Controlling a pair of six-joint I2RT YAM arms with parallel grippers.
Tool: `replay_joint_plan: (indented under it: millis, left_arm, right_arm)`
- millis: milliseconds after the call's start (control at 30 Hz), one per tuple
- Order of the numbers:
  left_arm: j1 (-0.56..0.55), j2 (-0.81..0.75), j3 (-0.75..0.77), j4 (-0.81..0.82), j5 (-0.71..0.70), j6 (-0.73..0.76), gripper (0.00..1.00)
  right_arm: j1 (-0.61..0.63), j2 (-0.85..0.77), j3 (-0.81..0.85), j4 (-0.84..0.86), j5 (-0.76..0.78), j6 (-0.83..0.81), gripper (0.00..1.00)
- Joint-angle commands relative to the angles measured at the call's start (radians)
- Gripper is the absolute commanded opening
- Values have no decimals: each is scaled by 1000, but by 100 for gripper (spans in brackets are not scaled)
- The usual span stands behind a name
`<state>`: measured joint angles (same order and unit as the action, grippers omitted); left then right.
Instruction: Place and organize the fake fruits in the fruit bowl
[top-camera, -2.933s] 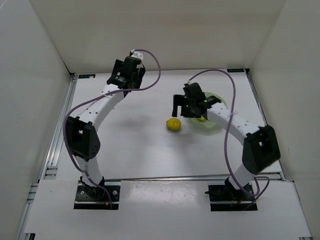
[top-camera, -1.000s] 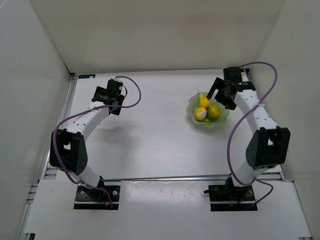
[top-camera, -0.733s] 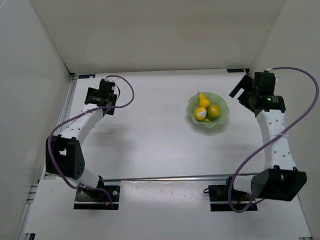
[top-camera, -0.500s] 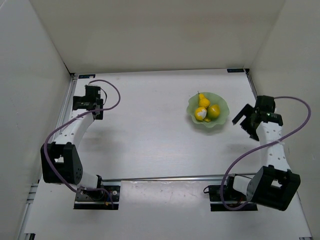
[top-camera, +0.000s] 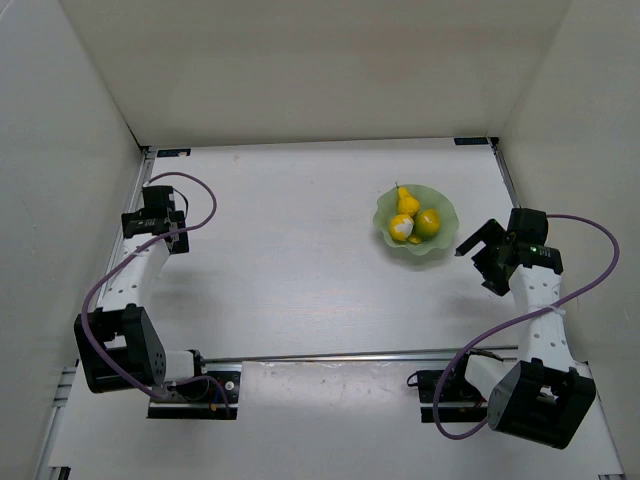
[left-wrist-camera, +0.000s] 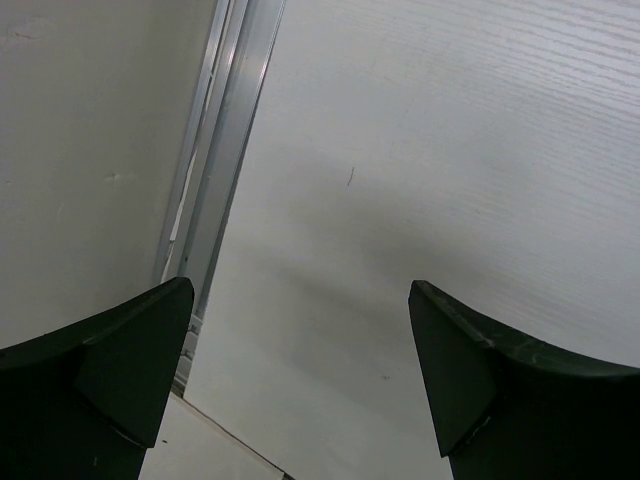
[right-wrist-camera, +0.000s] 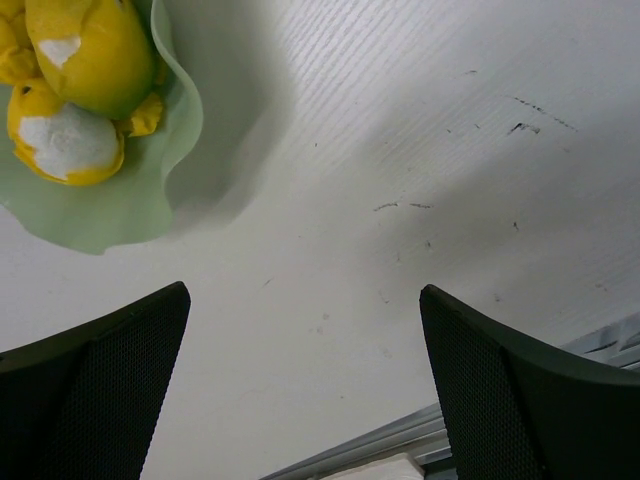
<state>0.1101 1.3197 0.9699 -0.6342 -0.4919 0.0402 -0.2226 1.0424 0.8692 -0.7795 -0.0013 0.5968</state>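
Four fruits (top-camera: 428, 222) inside scalloped bowl (top-camera: 420, 251)

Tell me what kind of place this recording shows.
Probably a robot lab test cell: white walls box in a table with aluminium rails, and fake fruits sit in a fruit bowl.

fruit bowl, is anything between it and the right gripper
Nothing visible. Only bare table lies between the right gripper and the fruit bowl, and the jaws are open and empty. The pear, citrus and peeled fruit already sit inside the bowl.
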Motion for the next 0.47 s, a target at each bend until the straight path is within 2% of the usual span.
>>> replay_joint_plan:
  millis: [0, 433]
  left_arm:
    - [14, -45, 27, -4, 35, -5, 100]
    - [37, -45, 18, -13, 55, -16, 100]
  right_arm:
    - [-4, -2, 24, 32, -35, 40, 100]
    - [-4, -44, 2, 60, -42, 31, 100]
